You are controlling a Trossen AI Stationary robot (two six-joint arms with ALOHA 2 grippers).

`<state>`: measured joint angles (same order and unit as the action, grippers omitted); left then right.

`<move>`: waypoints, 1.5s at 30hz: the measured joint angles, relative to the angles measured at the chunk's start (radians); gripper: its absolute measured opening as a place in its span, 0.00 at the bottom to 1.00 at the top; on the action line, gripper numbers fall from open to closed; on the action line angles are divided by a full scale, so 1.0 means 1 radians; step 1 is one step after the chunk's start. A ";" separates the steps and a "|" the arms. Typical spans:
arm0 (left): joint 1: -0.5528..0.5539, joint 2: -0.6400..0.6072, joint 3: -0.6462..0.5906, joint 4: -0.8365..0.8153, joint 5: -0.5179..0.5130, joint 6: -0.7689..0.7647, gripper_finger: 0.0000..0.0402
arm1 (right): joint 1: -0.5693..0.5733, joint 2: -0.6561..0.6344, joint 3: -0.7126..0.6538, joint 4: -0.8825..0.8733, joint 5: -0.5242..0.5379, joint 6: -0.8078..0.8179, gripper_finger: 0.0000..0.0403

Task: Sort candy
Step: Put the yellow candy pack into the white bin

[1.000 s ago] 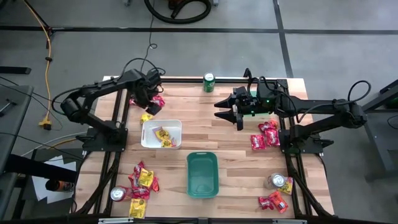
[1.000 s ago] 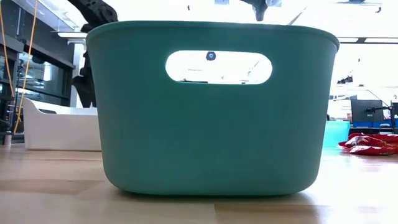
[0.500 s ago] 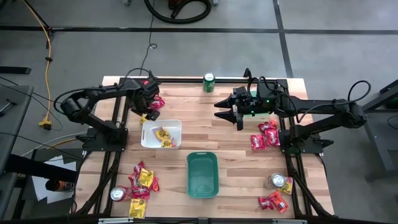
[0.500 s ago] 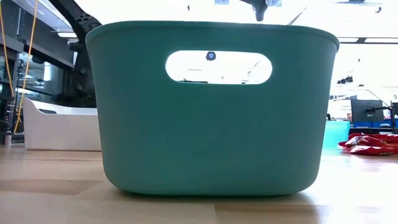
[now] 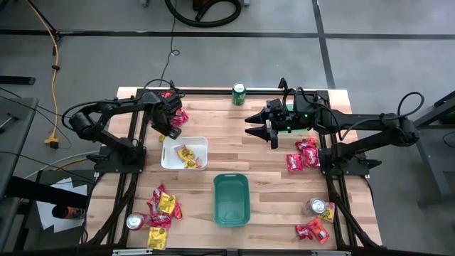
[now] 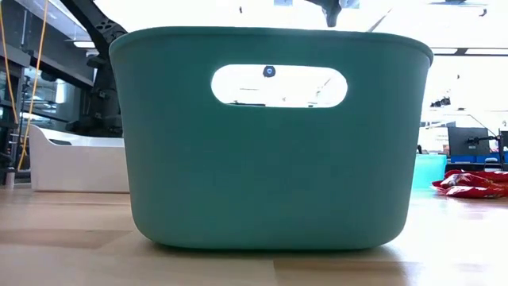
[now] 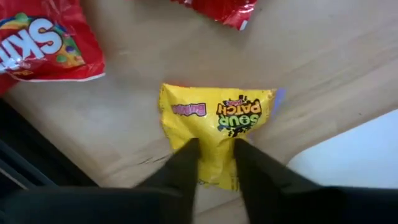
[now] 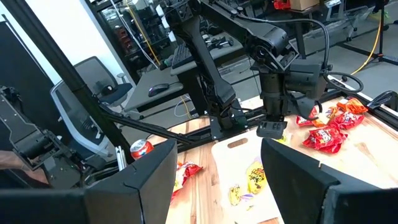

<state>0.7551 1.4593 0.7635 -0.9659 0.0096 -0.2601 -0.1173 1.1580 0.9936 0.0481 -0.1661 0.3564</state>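
Candy packets lie in several piles on your tabletop. From above, you have red ones (image 5: 304, 153) by the right edge, a mixed red and yellow pile (image 5: 161, 208) near the front-left corner, a few more (image 5: 314, 230) near the front-right corner, and yellow ones inside the white tray (image 5: 184, 153). The left gripper (image 5: 168, 132) is down at the tray's back-left corner beside red packets (image 5: 179, 116). The right gripper (image 5: 260, 126) hangs over the back middle, its fingers spread and empty.

At table height, you mostly see the green bin (image 6: 270, 135), with the white tray to one side and red candy (image 6: 472, 183) to the other.

Through the left wrist camera, your left gripper's fingers (image 7: 258, 168) pinch the edge of a yellow candy packet (image 7: 217, 127) lying on the wood, a red packet (image 7: 43, 40) nearby.

Through the right wrist camera, the fingers (image 8: 298, 171) stand wide apart; beyond them you see the left arm over the white tray.
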 joint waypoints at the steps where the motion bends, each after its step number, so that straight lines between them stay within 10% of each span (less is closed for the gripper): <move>1: 0.000 0.000 0.000 0.001 -0.002 0.001 0.10 | 0.000 0.000 0.000 0.000 0.000 -0.002 0.57; 20: 0.010 -0.278 0.385 0.071 0.109 0.197 0.00 | 0.000 0.001 -0.001 0.091 0.003 -0.012 0.57; 24: -0.055 -0.406 0.360 0.327 0.249 0.161 0.00 | 0.001 0.009 -0.001 0.154 0.054 0.024 0.57; 33: -0.391 -0.470 0.182 0.759 0.152 0.137 0.00 | 0.034 0.190 0.102 0.139 0.107 -0.149 0.57; 45: -0.557 -0.423 0.161 0.816 0.015 0.265 0.00 | 0.032 0.370 0.336 -0.069 0.184 -0.338 0.57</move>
<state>0.1978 1.0366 0.9249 -0.1499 0.0248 0.0052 -0.0849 1.5283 1.3292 -0.0211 0.0177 0.0180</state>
